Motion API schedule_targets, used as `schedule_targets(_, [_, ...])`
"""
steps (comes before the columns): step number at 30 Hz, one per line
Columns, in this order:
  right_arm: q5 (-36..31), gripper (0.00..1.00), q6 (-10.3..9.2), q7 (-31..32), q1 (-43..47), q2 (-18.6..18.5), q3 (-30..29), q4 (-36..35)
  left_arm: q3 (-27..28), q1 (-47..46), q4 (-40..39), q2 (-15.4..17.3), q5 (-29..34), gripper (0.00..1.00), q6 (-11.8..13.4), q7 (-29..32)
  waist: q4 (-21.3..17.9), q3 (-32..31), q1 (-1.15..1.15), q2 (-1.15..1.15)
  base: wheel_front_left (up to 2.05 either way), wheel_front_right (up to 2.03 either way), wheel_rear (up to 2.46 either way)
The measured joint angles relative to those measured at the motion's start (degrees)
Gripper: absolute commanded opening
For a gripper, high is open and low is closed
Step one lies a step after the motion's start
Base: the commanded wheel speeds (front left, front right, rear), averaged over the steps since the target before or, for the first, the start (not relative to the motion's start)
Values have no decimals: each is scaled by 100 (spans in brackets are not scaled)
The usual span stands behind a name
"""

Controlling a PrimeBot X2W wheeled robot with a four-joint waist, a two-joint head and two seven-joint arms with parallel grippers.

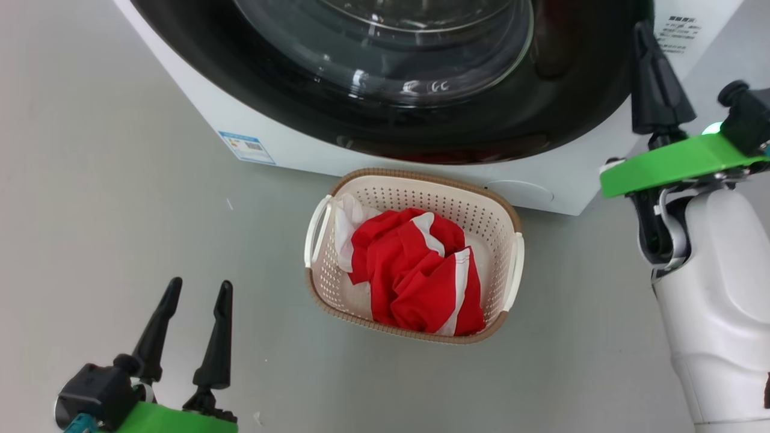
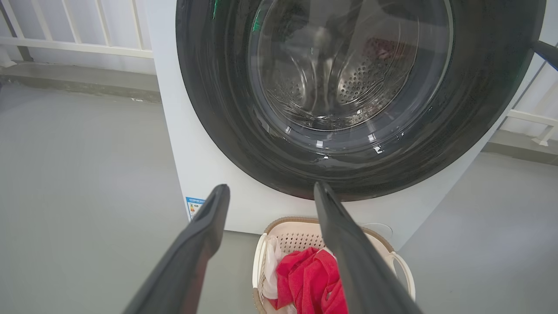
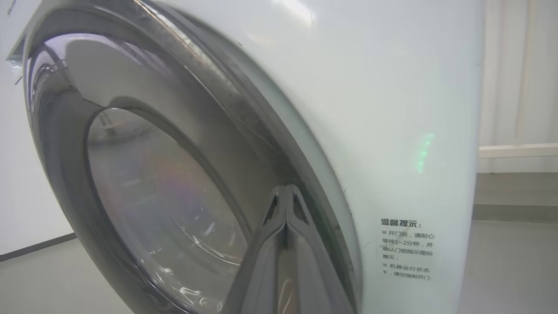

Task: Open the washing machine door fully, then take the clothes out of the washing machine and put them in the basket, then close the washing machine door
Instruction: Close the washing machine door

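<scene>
The soft red, white-striped clothes lie in the cream perforated plastic basket at the centre of the head view, so shutting the door looks like the step in hand. At upper right the right jaws, pressed together on nothing, sit at the rim of the glossy black round washing machine door. Best to push squarely into the boxy white washing machine until the door latches. The left jaws gape empty at lower left.

Cut off by the head view's top edge: most of the large round glossy black washing machine door. Too small to read: print on the small blue label low on the big white boxy washing machine. Hidden under the crumpled red-and-white clothes: the floor of the cream-white perforated plastic basket, itself cropped at the left wrist view's bottom edge.
</scene>
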Motion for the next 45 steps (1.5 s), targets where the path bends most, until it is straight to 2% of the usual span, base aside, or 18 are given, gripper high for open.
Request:
schedule_targets(8, [-16,0,37,-62,-139,8,-116,-81,-13,-122,1,-1,-35,100,0,0,44,142,-1,0,0,0,0])
schedule_targets(13, [-58,0,34,-57,-141,-7,78,-85,-11,-125,27,-1,-35,100,0,0,20,102,0,0,0,0,0])
schedule_targets(14, [-59,5,34,-40,-138,-3,122,-76,-11,-124,41,-1,-35,100,0,0,14,80,0,0,0,0,0])
schedule_targets(15, [-62,17,34,-40,-130,-2,177,-76,-11,-124,54,0,-35,100,0,0,7,53,0,0,0,0,0])
schedule_targets(16, [-71,35,34,-40,-110,-7,238,-77,-12,-124,66,0,-34,100,0,0,0,22,0,0,0,0,0])
schedule_targets(17, [-92,46,34,-40,-66,-5,280,-89,-11,-124,75,0,-34,100,0,0,-7,-10,0,0,0,0,0])
schedule_targets(18, [-113,68,34,-40,18,-3,316,-105,-9,-122,86,1,-34,100,0,0,-16,-43,0,0,0,0,0])
schedule_targets(19, [-121,97,34,-40,137,-5,372,-115,-4,-118,98,4,-33,100,0,0,-25,-80,0,0,0,0,0])
schedule_targets(20, [-143,100,34,-40,267,-7,428,-121,1,-106,107,7,-33,100,0,0,-37,-117,0,0,0,0,0])
schedule_targets(33, [-156,100,34,-34,1733,-10,644,-404,82,291,302,189,-31,100,0,0,-364,-672,0,0,0,0,0])
schedule_targets(45, [-37,100,34,-33,2587,-60,681,-549,125,631,347,343,-31,100,0,0,-748,-1115,0,0,0,0,0])
